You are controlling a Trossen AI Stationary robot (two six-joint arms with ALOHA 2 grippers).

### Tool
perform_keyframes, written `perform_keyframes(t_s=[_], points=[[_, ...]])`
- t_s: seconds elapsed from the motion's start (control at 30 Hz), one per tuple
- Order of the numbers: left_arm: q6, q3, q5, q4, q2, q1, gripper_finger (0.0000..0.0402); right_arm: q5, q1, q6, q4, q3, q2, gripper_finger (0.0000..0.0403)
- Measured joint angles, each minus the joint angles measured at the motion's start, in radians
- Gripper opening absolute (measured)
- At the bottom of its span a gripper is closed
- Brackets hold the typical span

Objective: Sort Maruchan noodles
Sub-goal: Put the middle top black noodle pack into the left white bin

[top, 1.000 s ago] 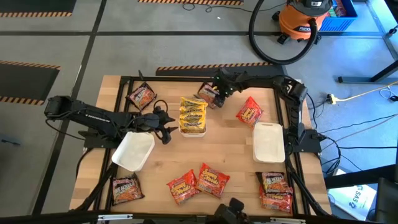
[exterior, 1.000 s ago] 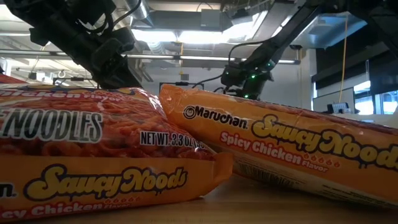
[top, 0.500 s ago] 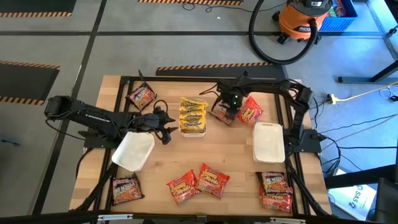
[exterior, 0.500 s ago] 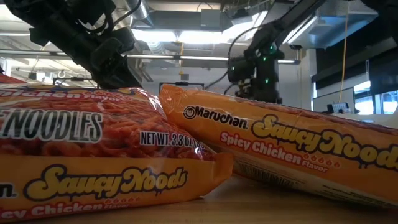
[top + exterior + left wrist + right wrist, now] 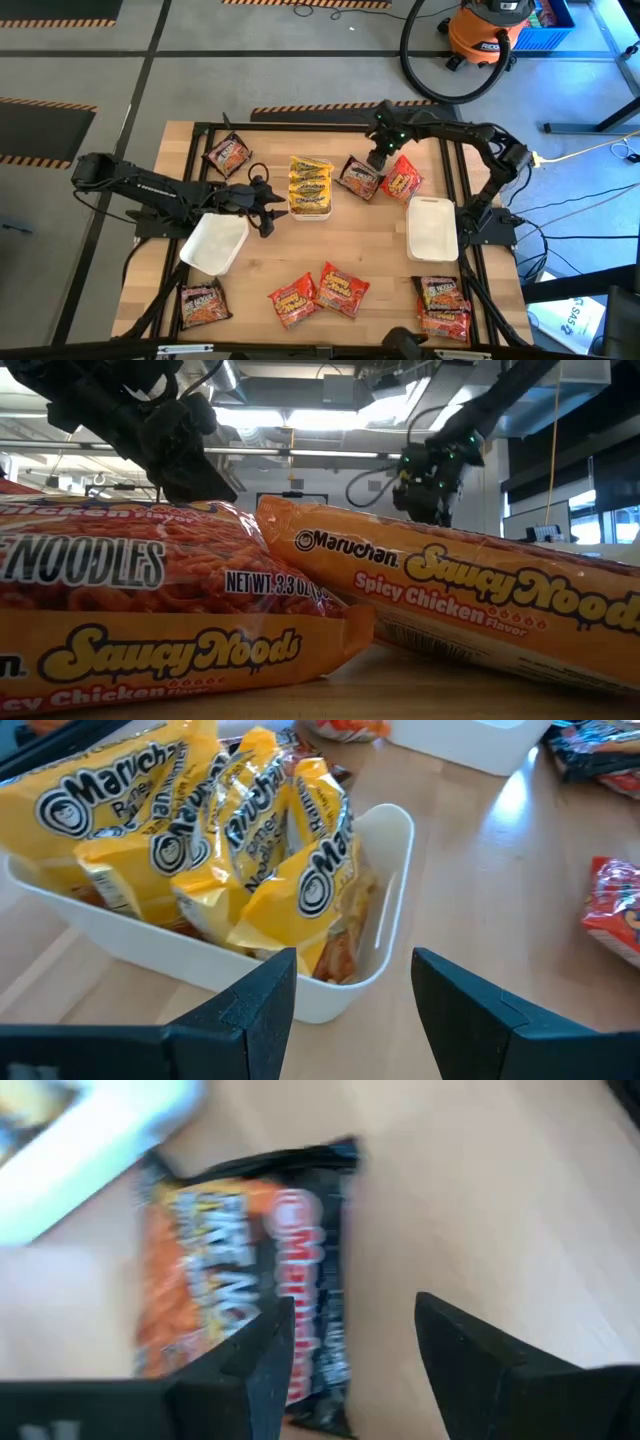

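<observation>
A white tray (image 5: 310,207) holds several yellow Maruchan packets (image 5: 310,182), which fill the left wrist view (image 5: 200,830). My left gripper (image 5: 268,208) (image 5: 352,990) is open, just left of this tray, touching nothing. My right gripper (image 5: 376,160) (image 5: 350,1360) is open over a dark packet (image 5: 358,177) (image 5: 250,1280). That packet lies flat on the table between the yellow tray and a red packet (image 5: 402,180). Other dark packets (image 5: 228,153) (image 5: 203,303) (image 5: 440,292) and red-orange ones (image 5: 295,300) (image 5: 343,290) (image 5: 445,322) lie scattered.
An empty white tray (image 5: 213,242) lies tilted under the left arm, and another empty one (image 5: 432,228) sits on the right. Two red-orange packets (image 5: 150,610) (image 5: 470,600) fill the low view, with both arms (image 5: 170,450) (image 5: 430,485) behind them. Bare wood lies mid-table (image 5: 340,235).
The right gripper moved from near the far edge toward the table's right and near side. The dark packet moved with it and now lies flat beside the red packet. In the last half second the packet stayed put while the gripper drew off slightly.
</observation>
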Motion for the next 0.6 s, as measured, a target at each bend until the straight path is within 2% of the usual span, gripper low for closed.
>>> perform_keyframes(t_s=[0.1, 0.17, 0.43, 0.6], points=[[0.001, 0.000, 0.000, 0.008, 0.000, -0.003, 0.0192, -0.014, -0.017, 0.014, 0.012, -0.021, 0.000, 0.0192], [0.001, 0.000, 0.000, 0.012, 0.000, 0.000, 0.0192, -0.040, -0.019, 0.012, 0.011, -0.024, 0.000, 0.0208], [0.019, 0.000, 0.004, 0.024, 0.000, 0.009, 0.0192, -0.078, -0.038, 0.062, 0.058, -0.023, 0.079, 0.0330], [0.024, 0.000, 0.016, 0.024, 0.000, 0.010, 0.0192, -0.094, -0.035, 0.065, 0.053, -0.023, 0.137, 0.0362]])
